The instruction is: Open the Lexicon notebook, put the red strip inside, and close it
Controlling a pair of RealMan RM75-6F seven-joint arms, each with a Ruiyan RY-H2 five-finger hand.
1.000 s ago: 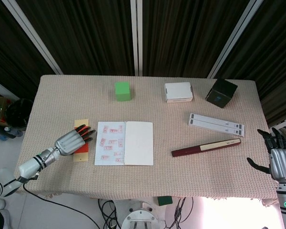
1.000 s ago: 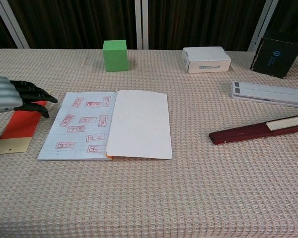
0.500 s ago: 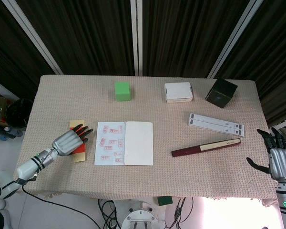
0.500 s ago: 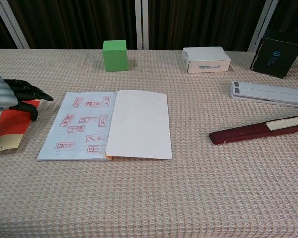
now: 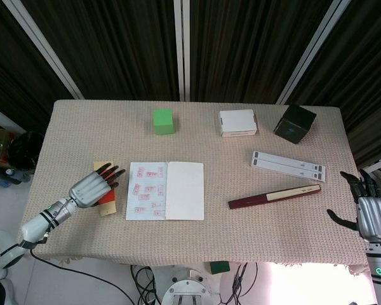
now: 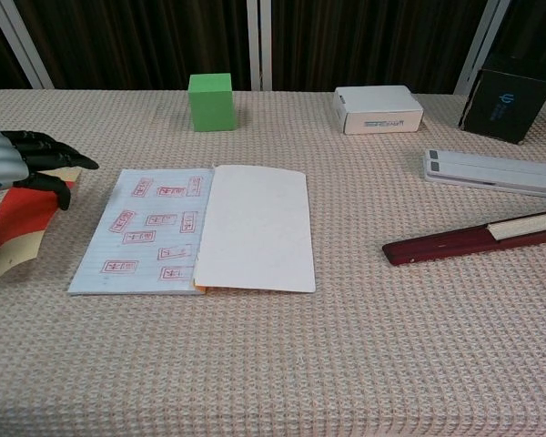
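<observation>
Head view: left robot hand (image 5: 92,188) held the red strip (image 5: 105,202) just left of the open notebook (image 5: 166,199); right robot hand (image 5: 371,213) hung off the worktop (image 5: 254,235) edge, fingers spread, holding nothing.
Chest view: strip (image 6: 20,218) curled, lifted beside the notebook (image 6: 200,229).

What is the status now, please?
Left hand holds red strip with tan ends, lifted. Right hand open, idle. White paper notebook lies open. Path clear.

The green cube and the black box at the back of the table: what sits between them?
A white box sits between the green cube and the black box, closer to the black one. The head view shows it best; the chest view agrees.
</observation>
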